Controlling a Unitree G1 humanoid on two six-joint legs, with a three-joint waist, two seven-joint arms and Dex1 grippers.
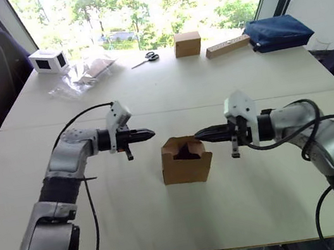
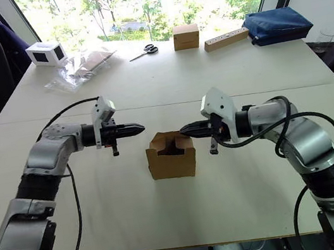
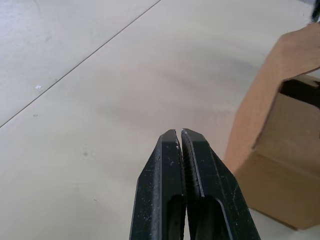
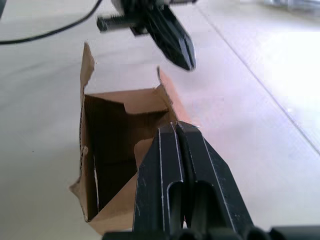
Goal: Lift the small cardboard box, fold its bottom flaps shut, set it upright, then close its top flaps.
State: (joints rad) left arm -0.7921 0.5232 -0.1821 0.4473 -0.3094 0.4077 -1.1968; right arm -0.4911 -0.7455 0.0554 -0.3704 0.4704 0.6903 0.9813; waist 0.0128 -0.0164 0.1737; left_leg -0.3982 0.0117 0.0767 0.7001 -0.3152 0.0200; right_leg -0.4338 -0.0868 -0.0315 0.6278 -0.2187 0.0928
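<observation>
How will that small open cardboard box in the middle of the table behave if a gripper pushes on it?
The small cardboard box looks thin-walled and its dark inside appears empty, so it is probably light and would slide on the smooth table rather than resist. Its top flaps stand open, so they would likely bend at the hinges under a nudge.

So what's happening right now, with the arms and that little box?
Left gripper shut, empty, left of small cardboard box. Right gripper shut, at the box's right rim. Box upright on table, top flaps open. Nothing in the way.
</observation>
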